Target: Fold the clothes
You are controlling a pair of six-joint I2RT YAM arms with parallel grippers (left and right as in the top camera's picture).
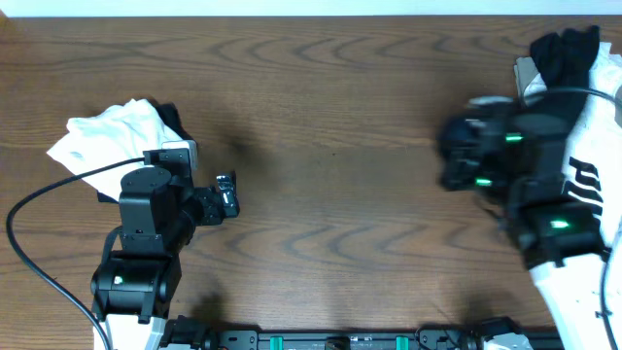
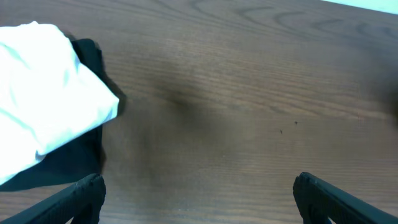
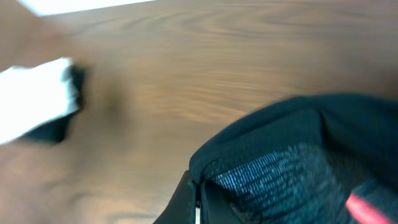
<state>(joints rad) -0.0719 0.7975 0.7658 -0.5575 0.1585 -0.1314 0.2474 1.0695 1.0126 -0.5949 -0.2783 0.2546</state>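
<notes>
The long black stretch pants with a grey-and-red waistband (image 3: 292, 149) are hanging bunched from the right gripper (image 3: 194, 196). Its jaws are pinching shut on the fabric near the waistband, over the right part of the brown wood-grain table (image 1: 330, 107). Their long axis is not showing. The bare middle is lying to this gripper's left, so the right arm is likelier to be spreading them there. The left gripper (image 2: 199, 183), jaws wide apart and empty, is hovering well apart, beside the folded white top (image 1: 107, 131). A white top with black print (image 1: 583, 185) is lying at the right edge.
</notes>
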